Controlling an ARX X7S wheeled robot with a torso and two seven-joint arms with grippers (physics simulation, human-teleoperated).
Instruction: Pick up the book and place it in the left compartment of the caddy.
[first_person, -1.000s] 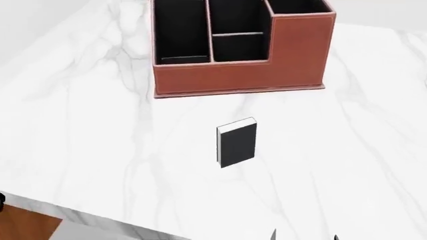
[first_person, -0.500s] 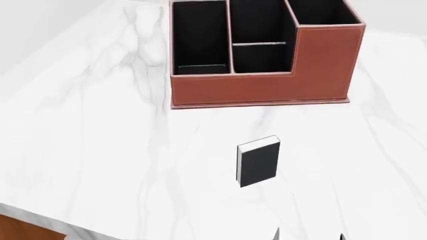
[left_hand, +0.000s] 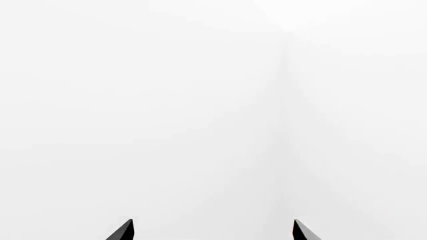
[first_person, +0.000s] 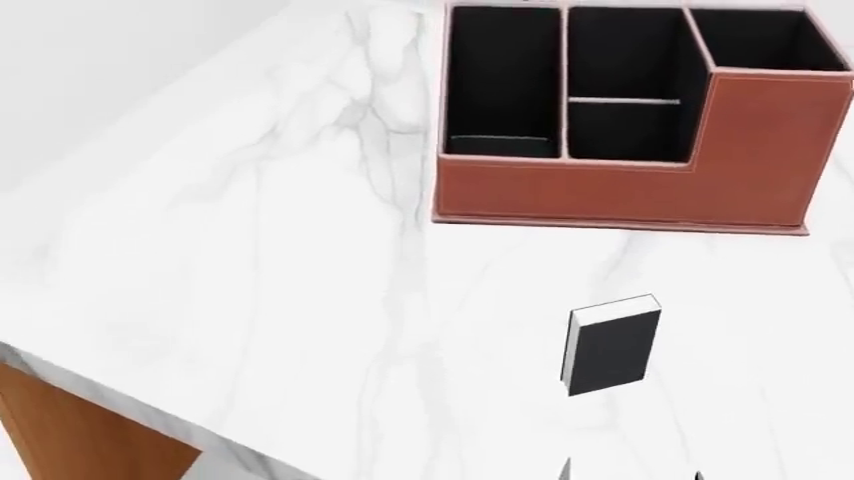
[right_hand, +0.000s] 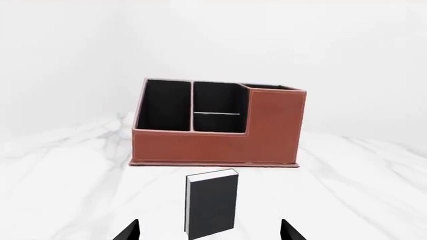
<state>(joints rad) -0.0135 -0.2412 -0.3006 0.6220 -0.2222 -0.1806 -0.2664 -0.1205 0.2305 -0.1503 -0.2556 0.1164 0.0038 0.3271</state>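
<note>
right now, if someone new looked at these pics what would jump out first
The reddish-brown caddy with its black compartments stands out at the far side of the white marble table. Next is the small black book, standing upright and alone on the marble in front of the caddy, apart from it. In the right wrist view the right gripper has its fingertips spread open, with the book lined up between them but not yet touched.

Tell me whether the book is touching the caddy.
Apart. In the head view, a strip of bare white marble table separates the book from the caddy; the right wrist view shows the same gap.
</note>
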